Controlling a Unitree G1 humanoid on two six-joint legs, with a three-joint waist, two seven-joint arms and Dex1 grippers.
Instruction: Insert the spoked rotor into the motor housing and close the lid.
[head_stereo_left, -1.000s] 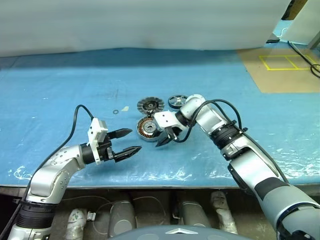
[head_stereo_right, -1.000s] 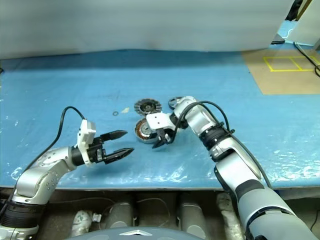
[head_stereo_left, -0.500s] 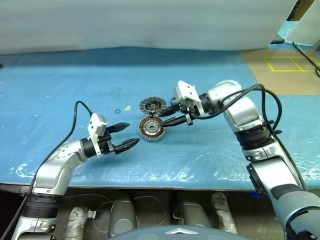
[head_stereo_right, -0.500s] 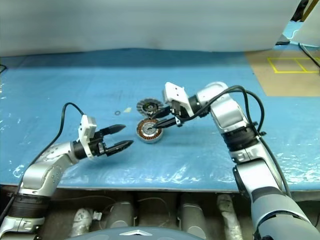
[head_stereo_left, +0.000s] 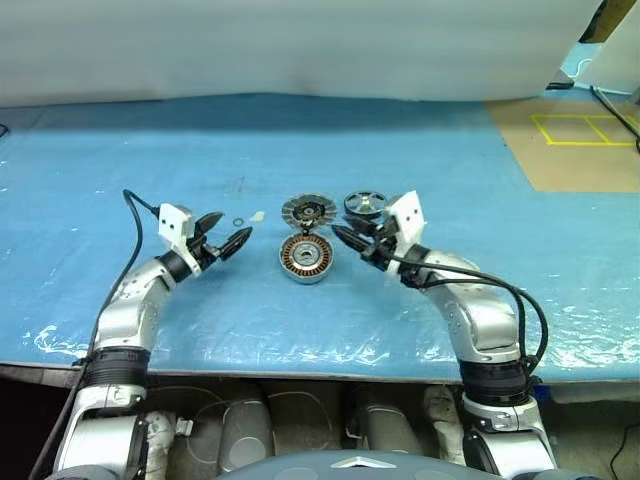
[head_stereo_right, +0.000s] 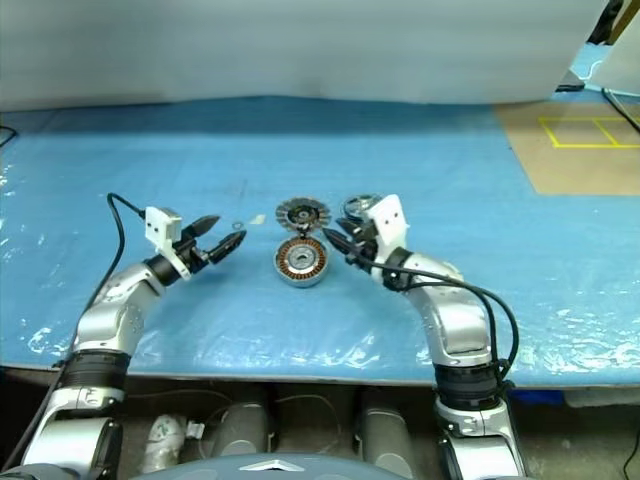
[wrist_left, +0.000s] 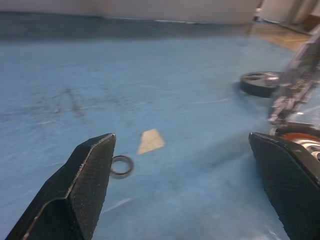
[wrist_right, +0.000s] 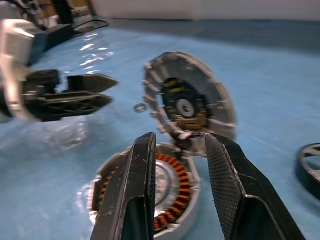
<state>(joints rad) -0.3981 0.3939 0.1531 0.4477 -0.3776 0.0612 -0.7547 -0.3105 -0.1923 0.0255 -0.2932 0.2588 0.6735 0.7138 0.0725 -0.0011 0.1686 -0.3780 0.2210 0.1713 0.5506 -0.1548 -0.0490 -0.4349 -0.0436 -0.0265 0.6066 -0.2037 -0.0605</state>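
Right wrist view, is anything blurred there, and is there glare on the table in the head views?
Right wrist view: the spoked rotor looks smeared, the motor housing soft. Left eye view: bright glare patches along the blue table cover near its front edge.

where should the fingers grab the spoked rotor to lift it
Probably by its rim, from above, one finger on each side. The spoked rotor appears to stand tilted up, just behind the motor housing, so its raised edge offers opposed faces.
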